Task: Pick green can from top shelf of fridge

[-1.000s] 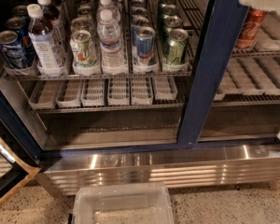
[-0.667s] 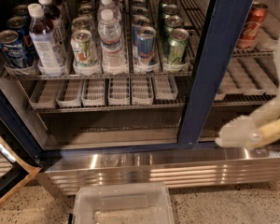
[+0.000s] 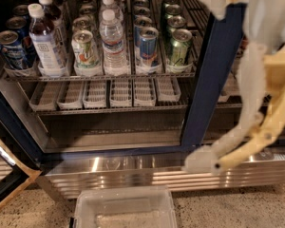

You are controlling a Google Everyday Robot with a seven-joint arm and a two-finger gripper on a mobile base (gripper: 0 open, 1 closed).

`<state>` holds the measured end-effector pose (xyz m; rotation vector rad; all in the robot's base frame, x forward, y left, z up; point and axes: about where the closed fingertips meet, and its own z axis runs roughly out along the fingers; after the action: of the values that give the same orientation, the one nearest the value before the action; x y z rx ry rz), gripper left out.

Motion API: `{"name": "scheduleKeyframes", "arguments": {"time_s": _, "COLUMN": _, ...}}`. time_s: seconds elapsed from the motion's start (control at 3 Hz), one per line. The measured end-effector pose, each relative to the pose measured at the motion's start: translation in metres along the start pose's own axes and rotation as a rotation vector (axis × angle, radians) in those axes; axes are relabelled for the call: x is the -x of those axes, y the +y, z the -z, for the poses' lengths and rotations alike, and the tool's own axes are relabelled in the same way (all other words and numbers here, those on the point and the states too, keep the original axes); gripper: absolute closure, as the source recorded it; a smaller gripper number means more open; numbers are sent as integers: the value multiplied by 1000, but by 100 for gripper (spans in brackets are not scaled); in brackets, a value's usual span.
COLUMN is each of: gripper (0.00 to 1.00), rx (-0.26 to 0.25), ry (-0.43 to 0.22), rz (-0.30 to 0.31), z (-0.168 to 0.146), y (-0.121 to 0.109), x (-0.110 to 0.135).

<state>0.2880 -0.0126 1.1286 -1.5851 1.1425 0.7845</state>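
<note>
Although the fridge (image 3: 210,87) door is open, the pick is not begun: the green can (image 3: 179,46) stands upright at the front of the rightmost lane on the top shelf (image 3: 109,76), untouched. The gripper (image 3: 202,161) hangs before the blue post, at about the can's height; its jaws are wide apart. Reaching, grasping and lifting out all remain.

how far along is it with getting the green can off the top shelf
Done: the fridge looks open on the cans' side. In hand: the end effector is on the right at about the cans' height, before the blue post, well away from the cans. Left: reaching, gripping and lifting; the green can stands at the front of the top shelf.
</note>
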Motion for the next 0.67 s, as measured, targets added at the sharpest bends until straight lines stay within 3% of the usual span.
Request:
{"name": "scheduleKeyframes", "arguments": {"time_s": 0.33, "gripper": 0, "rx": 64, "ry": -100, "rz": 78, "z": -56, "y": 16, "x": 17}}
{"name": "scheduleKeyframes", "arguments": {"time_s": 0.67, "gripper": 0, "rx": 74, "ry": -24, "rz": 84, "z": -118, "y": 29, "x": -7}}
